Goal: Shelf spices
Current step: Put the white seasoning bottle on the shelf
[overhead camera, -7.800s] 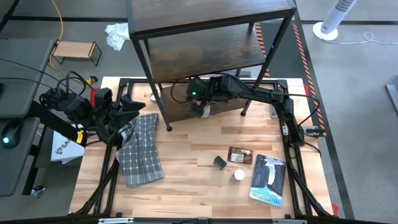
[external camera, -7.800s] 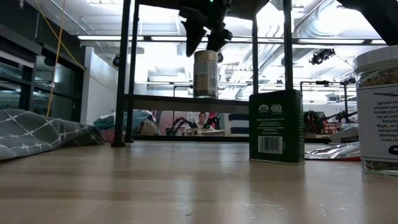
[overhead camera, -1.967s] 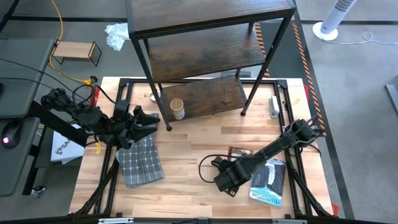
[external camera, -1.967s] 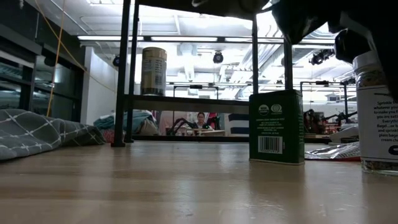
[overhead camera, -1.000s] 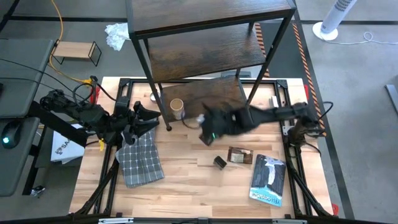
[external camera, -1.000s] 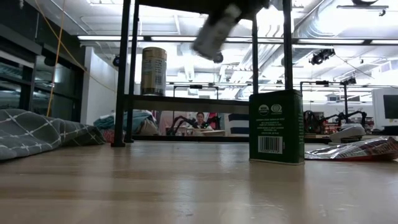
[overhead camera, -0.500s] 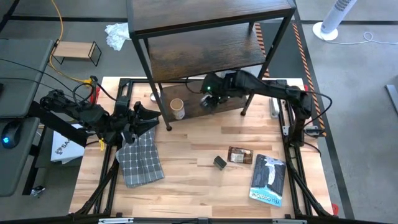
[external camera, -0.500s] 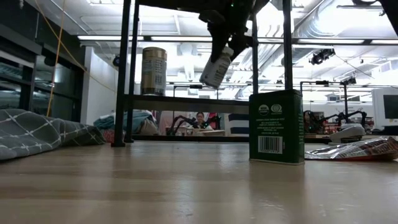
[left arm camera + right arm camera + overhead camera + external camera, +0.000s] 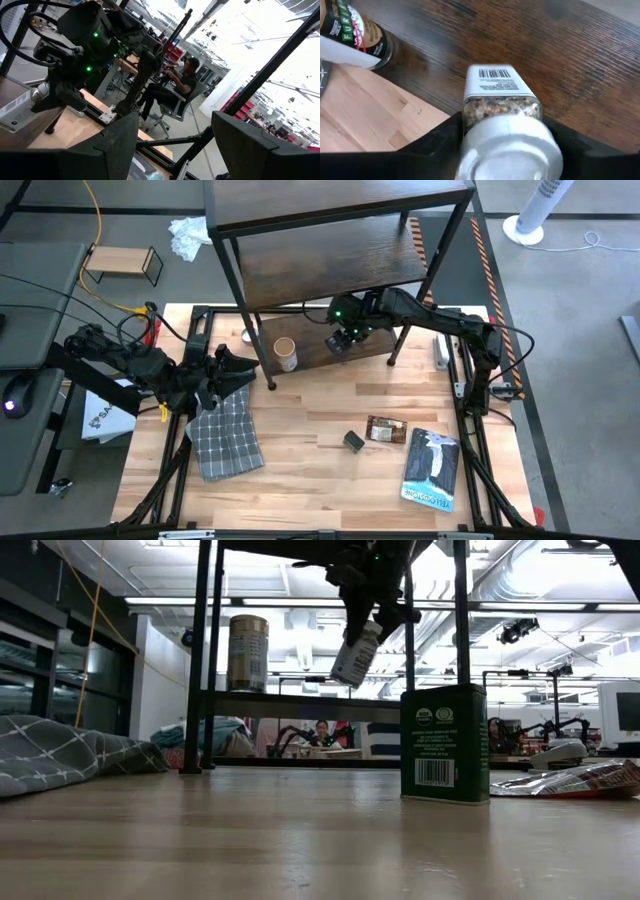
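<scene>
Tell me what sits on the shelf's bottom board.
One tan canister stands on the shelf's bottom board. The right gripper holds a white-capped jar tilted above that board, not set down. The board's back part is hidden under the upper tiers.

One three-tier shelf (image 9: 330, 275). Four spice containers: one tan canister (image 9: 285, 354), one white-capped jar (image 9: 357, 653), one dark green tin (image 9: 353, 441), one flat brown packet (image 9: 386, 430). One blue-and-white book (image 9: 431, 470). One grey checked cloth (image 9: 226, 432). One light-wood stand (image 9: 122, 263).
</scene>
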Motion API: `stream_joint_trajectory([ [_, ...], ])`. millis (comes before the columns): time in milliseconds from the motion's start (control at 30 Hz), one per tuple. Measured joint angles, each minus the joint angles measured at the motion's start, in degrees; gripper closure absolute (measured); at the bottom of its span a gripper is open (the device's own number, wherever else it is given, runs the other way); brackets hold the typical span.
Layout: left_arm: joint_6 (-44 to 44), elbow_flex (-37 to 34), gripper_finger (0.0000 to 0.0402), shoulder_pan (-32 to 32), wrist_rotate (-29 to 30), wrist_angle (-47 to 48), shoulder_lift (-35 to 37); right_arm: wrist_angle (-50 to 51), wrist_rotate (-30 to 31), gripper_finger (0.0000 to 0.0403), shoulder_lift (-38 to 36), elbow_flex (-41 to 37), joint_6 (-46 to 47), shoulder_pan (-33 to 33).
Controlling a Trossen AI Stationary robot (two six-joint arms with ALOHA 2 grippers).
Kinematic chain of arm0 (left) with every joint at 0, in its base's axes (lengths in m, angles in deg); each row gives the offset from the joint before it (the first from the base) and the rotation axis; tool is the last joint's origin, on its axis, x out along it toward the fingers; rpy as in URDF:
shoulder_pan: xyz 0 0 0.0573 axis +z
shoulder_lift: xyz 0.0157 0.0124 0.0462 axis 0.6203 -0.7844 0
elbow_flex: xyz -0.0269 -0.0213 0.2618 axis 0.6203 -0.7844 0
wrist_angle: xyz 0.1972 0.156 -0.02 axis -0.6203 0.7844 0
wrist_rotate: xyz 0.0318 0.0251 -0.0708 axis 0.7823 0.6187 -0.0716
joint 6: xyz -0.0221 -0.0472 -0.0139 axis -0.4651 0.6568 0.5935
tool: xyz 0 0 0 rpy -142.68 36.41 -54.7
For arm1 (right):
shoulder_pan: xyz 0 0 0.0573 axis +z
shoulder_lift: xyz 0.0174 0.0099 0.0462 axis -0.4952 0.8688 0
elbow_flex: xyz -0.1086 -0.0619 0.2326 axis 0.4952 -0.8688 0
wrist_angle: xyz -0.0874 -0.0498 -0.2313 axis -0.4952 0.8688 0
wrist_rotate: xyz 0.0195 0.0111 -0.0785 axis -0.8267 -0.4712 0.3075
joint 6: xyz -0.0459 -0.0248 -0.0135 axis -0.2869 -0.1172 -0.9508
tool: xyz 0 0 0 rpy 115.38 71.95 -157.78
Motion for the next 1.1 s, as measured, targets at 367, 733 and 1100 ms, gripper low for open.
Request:
stream_joint_trajectory([
  [367, 1.4, 0.0, 0.0154, 0.0, -0.6, 0.0, 0.0, -0.6, 1.0, 0.0147, 0.0, 0.0, 0.8, 0.0],
  [733, 1.4, 0.0, 0.0154, -0.2, -0.9, 0.6, 0.0, -0.7, 2.9, 0.0147, -0.6, 1.5, -7.5, 1.2],
  [1100, 1.4, 0.0, 0.0154, -0.2, -0.9, 2.6, 0.0, 9.4, 17.1, 0.0293, -1.7, 0.9, -6.4, 11.0],
])
